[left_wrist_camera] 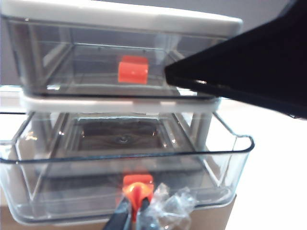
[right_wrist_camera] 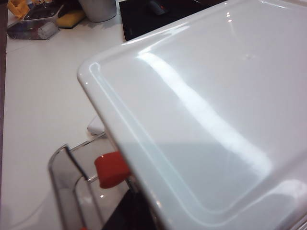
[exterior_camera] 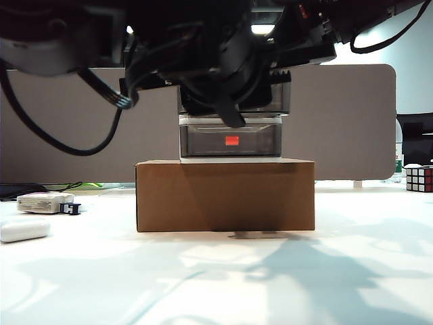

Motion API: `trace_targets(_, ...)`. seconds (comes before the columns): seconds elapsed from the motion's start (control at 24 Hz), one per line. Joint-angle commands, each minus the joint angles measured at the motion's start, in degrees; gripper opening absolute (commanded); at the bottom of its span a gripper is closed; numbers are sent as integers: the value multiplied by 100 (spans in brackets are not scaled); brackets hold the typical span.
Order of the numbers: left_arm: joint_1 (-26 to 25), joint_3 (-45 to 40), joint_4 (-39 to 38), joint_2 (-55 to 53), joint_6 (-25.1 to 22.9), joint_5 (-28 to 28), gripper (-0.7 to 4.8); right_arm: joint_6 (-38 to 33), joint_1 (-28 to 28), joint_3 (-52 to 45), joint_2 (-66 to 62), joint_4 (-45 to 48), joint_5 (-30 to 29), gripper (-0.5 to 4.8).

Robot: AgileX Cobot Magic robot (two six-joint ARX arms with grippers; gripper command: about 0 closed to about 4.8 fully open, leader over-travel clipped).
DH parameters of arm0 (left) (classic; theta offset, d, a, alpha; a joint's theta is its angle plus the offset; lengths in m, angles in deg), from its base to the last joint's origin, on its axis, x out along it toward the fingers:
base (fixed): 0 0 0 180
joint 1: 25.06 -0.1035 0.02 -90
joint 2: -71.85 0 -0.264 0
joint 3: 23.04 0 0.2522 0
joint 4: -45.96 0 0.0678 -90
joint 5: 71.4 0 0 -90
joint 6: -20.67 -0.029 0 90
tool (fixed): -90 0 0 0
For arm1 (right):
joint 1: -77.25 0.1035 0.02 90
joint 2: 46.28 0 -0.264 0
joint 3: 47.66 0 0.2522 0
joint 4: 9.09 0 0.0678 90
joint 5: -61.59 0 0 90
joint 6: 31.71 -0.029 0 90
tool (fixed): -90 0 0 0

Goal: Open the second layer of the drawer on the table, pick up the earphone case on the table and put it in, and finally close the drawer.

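The drawer point(exterior_camera: 203, 139), a white-framed cabinet with smoky tiers, stands on a brown cardboard box point(exterior_camera: 225, 195). In the left wrist view the second layer point(left_wrist_camera: 48, 182) is pulled out, and nothing lies in it. My left gripper point(left_wrist_camera: 135, 206) is shut on its orange tab point(left_wrist_camera: 137, 184). Above it the top tier's tab point(left_wrist_camera: 133, 70) sits flush. My right gripper point(left_wrist_camera: 192, 76) is a black wedge against the top tier's side; its jaws are hidden. The right wrist view shows mostly the cabinet's white top point(right_wrist_camera: 216, 120). The white earphone case point(exterior_camera: 24, 229) lies on the table point(exterior_camera: 216, 277) at far left, away from both grippers.
A flat white boxy item with a dark plug point(exterior_camera: 44, 202) lies behind the earphone case. A Rubik's cube point(exterior_camera: 419, 178) stands at the far right. A grey partition point(exterior_camera: 352, 122) runs behind the table. Both arms hang dark over the cabinet.
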Motion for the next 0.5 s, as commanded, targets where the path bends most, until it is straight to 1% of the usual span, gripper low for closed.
trace_targets(0.04,216,2,-24,20,-179,372,-6,-22,4,22,20,109,63,-5)
trace_targets(0.21,507,0,-50,20,-341,732,-6,-24,4,22,20,107,59,-5)
trace_targets(0.29,527,0,-59,20,-365,927,-6,-24,4,22,20,107,59,-5)
trace_targets(0.37,531,0,-59,20,-369,1235,-3,-24,4,22,20,109,35,-5)
trace_targets(0.42,538,0,-59,20,-393,1412,15,-24,4,22,20,107,9,-5)
trace_targets(0.46,575,-33,-42,66,-455,1526,121,-24,4,22,20,107,-7,-5)
trace_targets(0.5,608,-59,-31,87,-450,1521,157,-24,4,22,20,107,-7,-5)
